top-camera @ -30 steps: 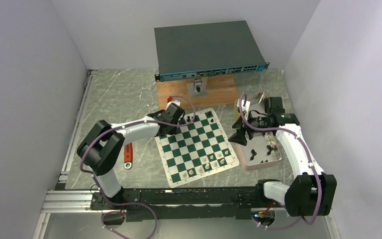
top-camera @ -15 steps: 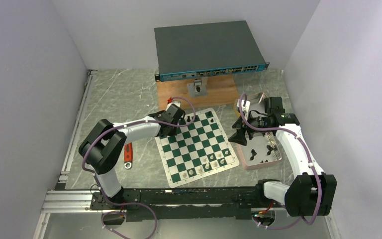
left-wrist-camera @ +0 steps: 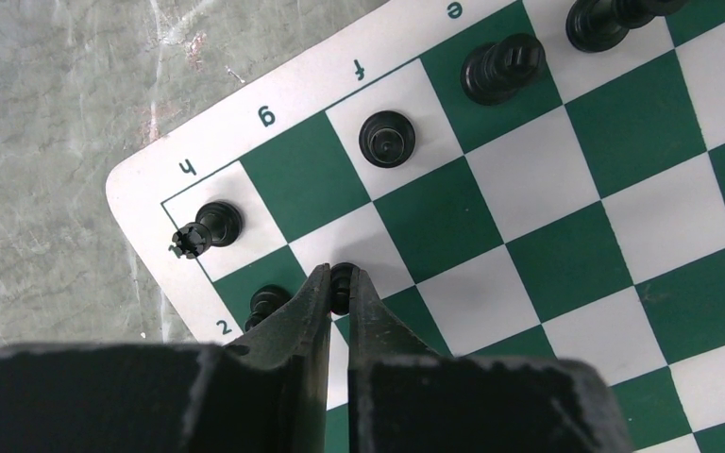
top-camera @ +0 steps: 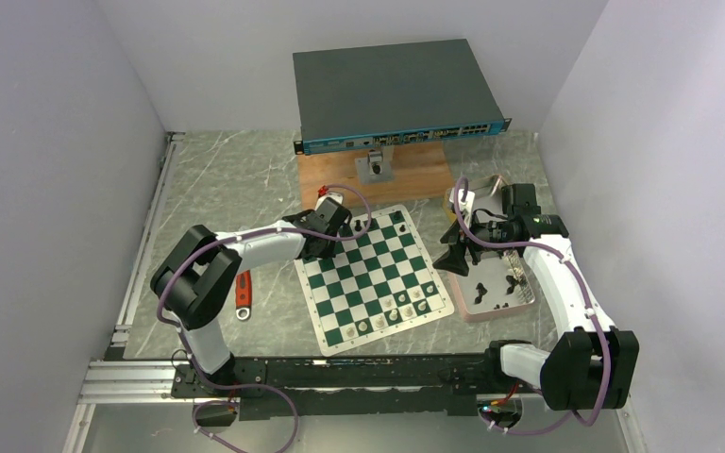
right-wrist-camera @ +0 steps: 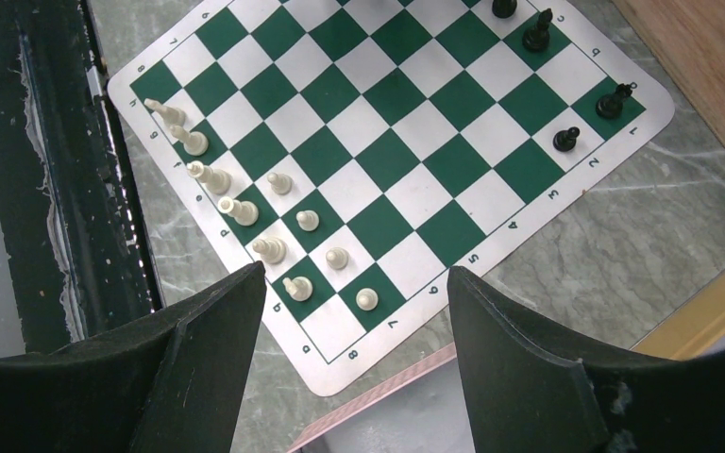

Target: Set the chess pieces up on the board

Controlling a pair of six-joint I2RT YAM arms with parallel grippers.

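The green and white board (top-camera: 368,283) lies mid-table. My left gripper (top-camera: 325,247) is at its far left corner, shut on a black pawn (left-wrist-camera: 342,281) over a white square of the board (left-wrist-camera: 453,217). A black rook (left-wrist-camera: 210,226) stands on the corner square, another pawn (left-wrist-camera: 264,304) sits beside my fingers, and taller black pieces (left-wrist-camera: 386,138) stand along the edge row. My right gripper (top-camera: 456,257) is open and empty above the board's right edge (right-wrist-camera: 378,123). Several white pieces (right-wrist-camera: 243,209) stand along the near side.
A pink tray (top-camera: 521,300) with several loose black pieces lies right of the board; its rim (right-wrist-camera: 387,394) shows under my right fingers. A network switch (top-camera: 396,90) on a wooden slab (top-camera: 415,177) stands behind. A red-handled tool (top-camera: 243,291) lies left of the board.
My left arm has shifted very slightly with the pawn in its fingers. The right arm has not moved.
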